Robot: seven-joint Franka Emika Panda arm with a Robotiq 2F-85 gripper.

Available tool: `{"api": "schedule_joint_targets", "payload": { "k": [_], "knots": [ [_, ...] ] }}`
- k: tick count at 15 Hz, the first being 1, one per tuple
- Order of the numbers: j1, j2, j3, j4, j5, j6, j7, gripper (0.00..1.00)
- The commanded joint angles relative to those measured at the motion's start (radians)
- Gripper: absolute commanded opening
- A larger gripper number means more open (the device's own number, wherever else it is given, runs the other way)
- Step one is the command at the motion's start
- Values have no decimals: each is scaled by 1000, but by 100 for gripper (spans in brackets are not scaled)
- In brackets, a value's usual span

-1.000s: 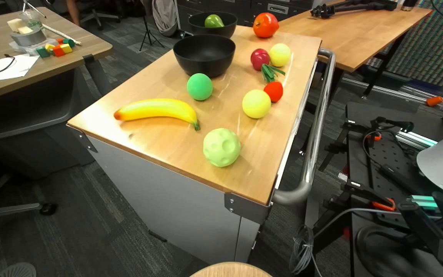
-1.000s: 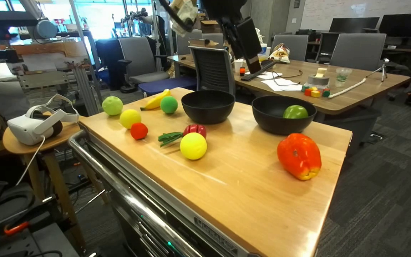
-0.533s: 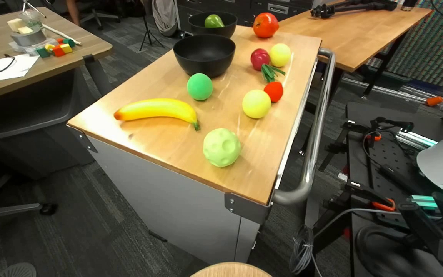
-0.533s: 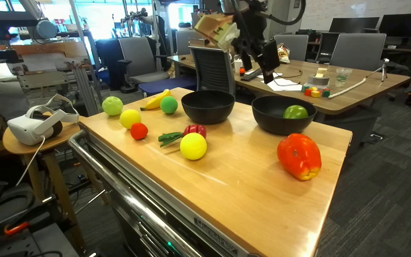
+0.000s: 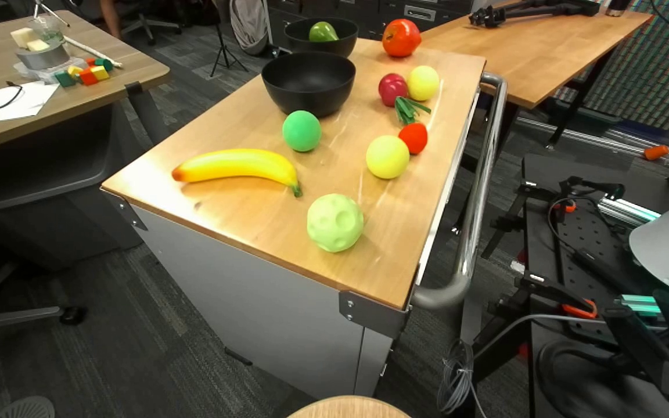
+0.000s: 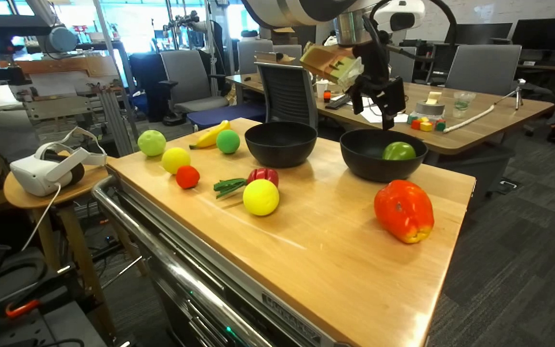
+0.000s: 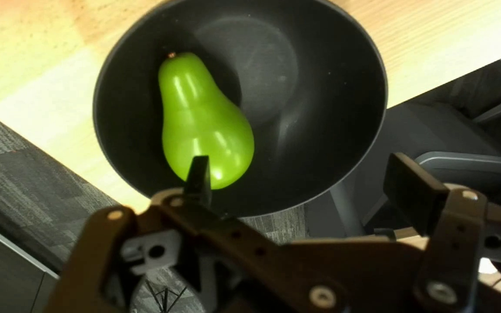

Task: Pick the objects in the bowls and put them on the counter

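A glossy green pear-shaped object (image 7: 202, 117) lies in a black bowl (image 7: 328, 78) on the wooden counter (image 6: 325, 255). My gripper (image 6: 373, 116) hangs just above that bowl's back rim in an exterior view. In the wrist view the gripper (image 7: 305, 180) is spread wide with nothing between its pads; one finger (image 7: 199, 176) overlaps the object's broad end, and the gap lies over the bowl's edge. Nothing shows inside the second black bowl (image 5: 308, 87). On the counter lie a banana (image 5: 236, 164), green ball (image 5: 302, 131), pale green dimpled ball (image 5: 335, 223) and large orange-red fruit (image 6: 404, 211).
Two yellow balls (image 6: 261, 197) (image 6: 176, 160), a small red fruit (image 6: 188, 177) and a dark red vegetable with green leaves (image 6: 229, 187) lie along the rail side (image 6: 176, 260). A desk with a tape roll (image 6: 429, 110) and coloured blocks stands behind.
In an exterior view my arm has come down and across towards the bowl with the green object. The gripper has stayed open; bowls and fruits have not moved.
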Motion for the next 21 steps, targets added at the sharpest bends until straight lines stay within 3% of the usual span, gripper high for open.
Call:
{"api": "schedule_joint_targets", "payload": {
  "k": [1, 6, 13, 21],
  "knots": [
    [-1, 89, -14, 129, 1, -62, 5, 100],
    [3, 155, -23, 190, -6, -121, 20, 100],
    [50, 202, -84, 215, -124, -131, 62, 100],
    [62, 261, -87, 261, -149, -175, 75, 100]
  ]
}}
